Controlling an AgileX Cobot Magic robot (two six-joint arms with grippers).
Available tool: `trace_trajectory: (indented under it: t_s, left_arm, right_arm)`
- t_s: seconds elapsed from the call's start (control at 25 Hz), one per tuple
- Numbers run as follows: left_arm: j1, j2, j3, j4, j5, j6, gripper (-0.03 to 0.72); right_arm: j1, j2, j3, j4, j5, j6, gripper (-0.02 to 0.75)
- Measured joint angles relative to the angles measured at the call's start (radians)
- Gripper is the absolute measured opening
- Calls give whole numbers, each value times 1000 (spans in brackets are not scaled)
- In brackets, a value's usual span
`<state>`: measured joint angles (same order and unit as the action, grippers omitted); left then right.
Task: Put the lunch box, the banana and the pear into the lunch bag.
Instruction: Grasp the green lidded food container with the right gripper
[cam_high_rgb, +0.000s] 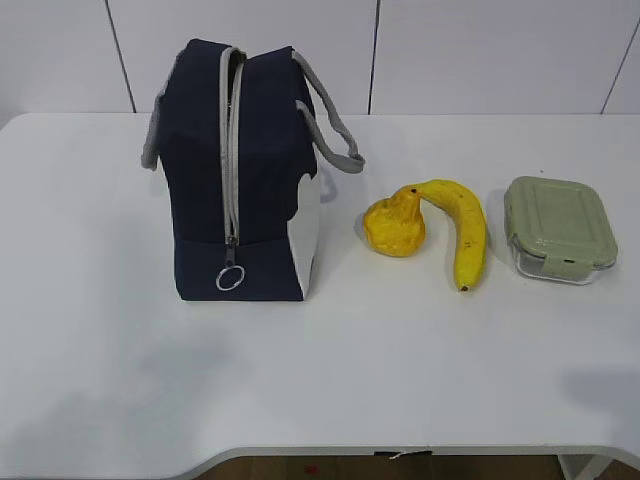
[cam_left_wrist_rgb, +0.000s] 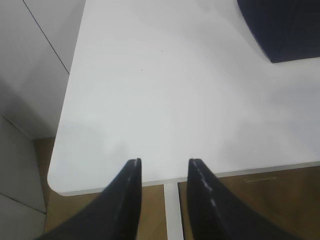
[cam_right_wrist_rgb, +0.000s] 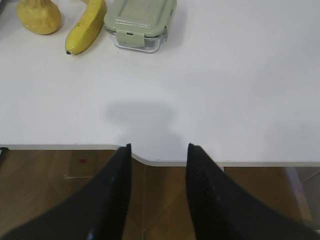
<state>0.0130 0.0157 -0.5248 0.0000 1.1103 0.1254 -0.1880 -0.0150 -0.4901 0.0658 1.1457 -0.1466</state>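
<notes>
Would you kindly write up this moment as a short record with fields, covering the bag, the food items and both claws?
lunch bag: upright at table's left, zipper open, ring pull hanging low on the front
pear: right of the bag, on the table
banana: right of the pear, its upper end meeting the pear's neck
lunch box: farthest right, green lid on
left claw: open, empty, over the near table edge
right claw: open, empty, over the near table edge
progress: nothing in the bag yet
</notes>
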Motion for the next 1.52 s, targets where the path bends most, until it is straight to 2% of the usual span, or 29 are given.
trace_trajectory:
  t_s: [1.52]
  left_arm:
    - [-17,0,0,0,0,0,236]
  right_arm:
    - [0,0,0,0,0,0,306]
